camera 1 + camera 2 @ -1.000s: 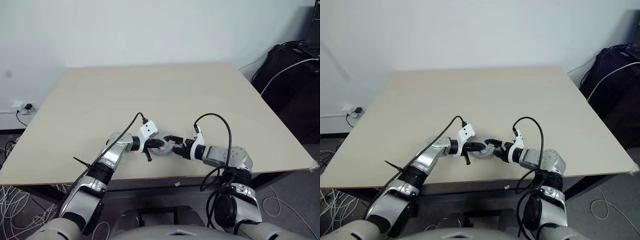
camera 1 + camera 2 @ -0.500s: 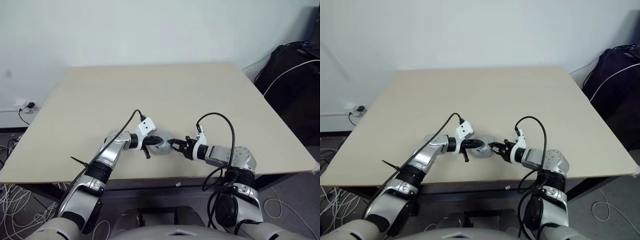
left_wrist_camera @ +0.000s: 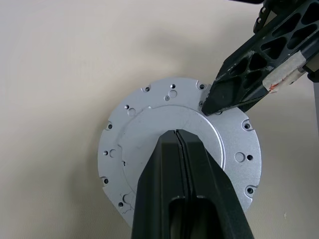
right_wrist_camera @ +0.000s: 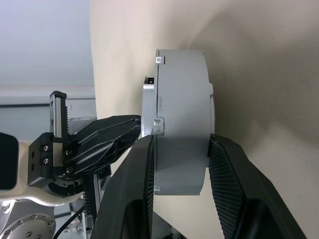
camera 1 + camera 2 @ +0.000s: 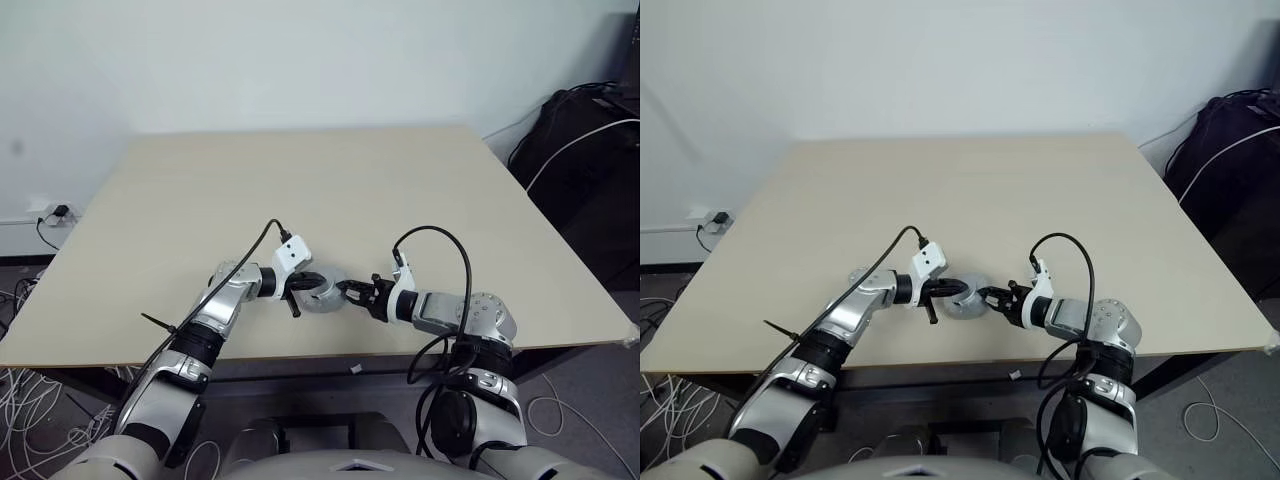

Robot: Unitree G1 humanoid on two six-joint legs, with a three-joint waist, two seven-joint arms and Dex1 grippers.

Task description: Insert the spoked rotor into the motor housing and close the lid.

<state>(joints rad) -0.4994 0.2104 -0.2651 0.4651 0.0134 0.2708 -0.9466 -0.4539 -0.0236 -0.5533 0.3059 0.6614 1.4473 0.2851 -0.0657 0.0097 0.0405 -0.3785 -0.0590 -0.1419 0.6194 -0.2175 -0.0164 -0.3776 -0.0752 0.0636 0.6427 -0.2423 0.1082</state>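
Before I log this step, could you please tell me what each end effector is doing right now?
Left end effector: shut, fingertips resting on the lid, holding nothing.
Right end effector: closed on the motor housing, gripping its top and bottom.

Right gripper (image 4: 179, 154) clamped across the grey motor housing (image 4: 182, 124), left gripper (image 4: 107, 137) touching its far face, beige counter (image 4: 259, 74) beneath

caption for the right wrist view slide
Right claw clamps the grey round assembly by its sides on the table.

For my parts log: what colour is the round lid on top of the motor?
Pale silver-grey lid, dotted with small holes; clearest in the left wrist view.
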